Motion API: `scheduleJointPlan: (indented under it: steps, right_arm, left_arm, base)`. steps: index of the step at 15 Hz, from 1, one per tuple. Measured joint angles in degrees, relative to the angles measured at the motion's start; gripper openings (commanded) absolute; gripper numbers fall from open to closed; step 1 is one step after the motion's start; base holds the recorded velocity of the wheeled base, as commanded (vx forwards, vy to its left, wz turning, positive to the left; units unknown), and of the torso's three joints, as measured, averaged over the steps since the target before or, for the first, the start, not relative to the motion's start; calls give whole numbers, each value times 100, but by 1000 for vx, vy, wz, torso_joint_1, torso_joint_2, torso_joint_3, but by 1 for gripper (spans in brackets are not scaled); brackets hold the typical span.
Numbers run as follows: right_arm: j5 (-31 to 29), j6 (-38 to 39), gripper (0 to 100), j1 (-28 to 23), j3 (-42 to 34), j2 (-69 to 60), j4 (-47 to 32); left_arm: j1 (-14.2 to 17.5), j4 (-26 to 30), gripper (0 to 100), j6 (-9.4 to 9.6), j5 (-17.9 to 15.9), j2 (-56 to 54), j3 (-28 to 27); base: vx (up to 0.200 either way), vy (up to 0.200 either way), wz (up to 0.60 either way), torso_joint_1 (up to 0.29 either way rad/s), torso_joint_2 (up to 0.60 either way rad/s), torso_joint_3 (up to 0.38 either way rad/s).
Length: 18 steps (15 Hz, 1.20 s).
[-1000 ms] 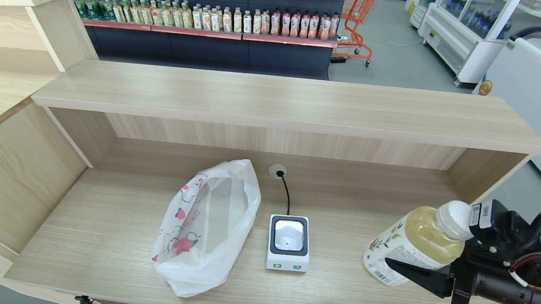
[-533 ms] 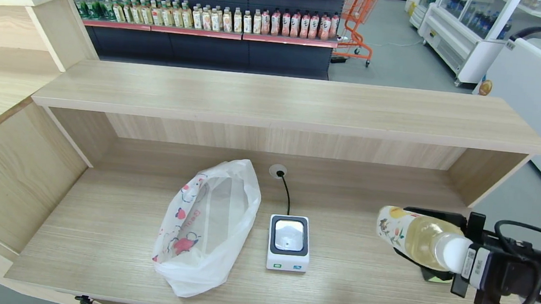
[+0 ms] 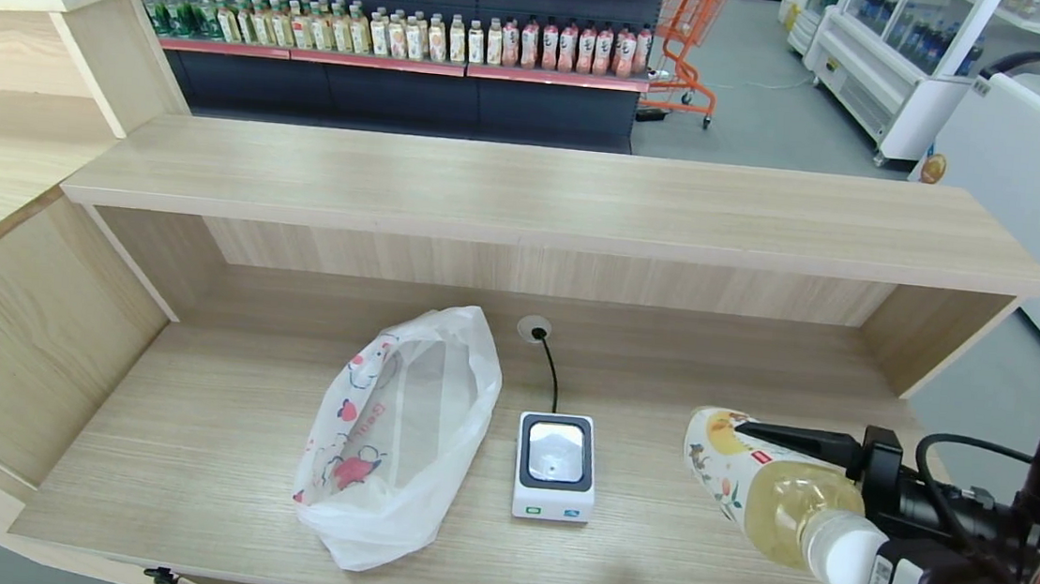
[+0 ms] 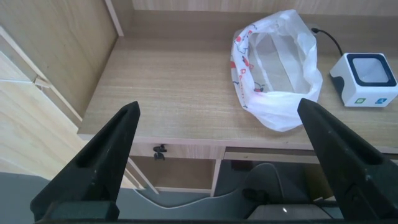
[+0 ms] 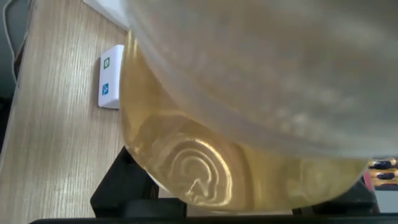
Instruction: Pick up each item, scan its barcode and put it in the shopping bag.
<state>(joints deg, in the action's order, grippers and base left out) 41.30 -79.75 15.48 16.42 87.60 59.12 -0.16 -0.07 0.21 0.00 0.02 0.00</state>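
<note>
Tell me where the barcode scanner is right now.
In the head view the scanner sits on the counter, just right of the shopping bag; the held bottle is farther right.

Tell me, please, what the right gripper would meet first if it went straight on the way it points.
Likely the scanner: the right gripper, shut on the bottle, points toward it, though its height is unclear.

No wording can be read anywhere. The clear plastic bottle of pale yellow drink (image 3: 771,488) wears a flowered label (image 3: 720,460) with a small red patch (image 3: 762,457). The white plastic shopping bag (image 3: 395,432) bears blurred red lettering (image 3: 364,427). The white square barcode scanner (image 3: 554,467) shows a green sticker (image 3: 537,511) and a blue sticker (image 3: 572,514).
</note>
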Motion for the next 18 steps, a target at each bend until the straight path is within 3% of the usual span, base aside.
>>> scheduleJointPlan:
  steps: [7, 18]
  right_arm:
    - [-137, 46, 0, 30, 11, 228, 200]
    - [79, 289, 0, -71, 89, 716, 278]
  left_arm:
    - [5, 0, 100, -10, 0, 0, 0]
    - [-2, -2, 100, -45, 0, 0, 0]
  base:
    - [0, 0, 0, 0, 0, 0]
    - [0, 200, 0, 2, 0, 3]
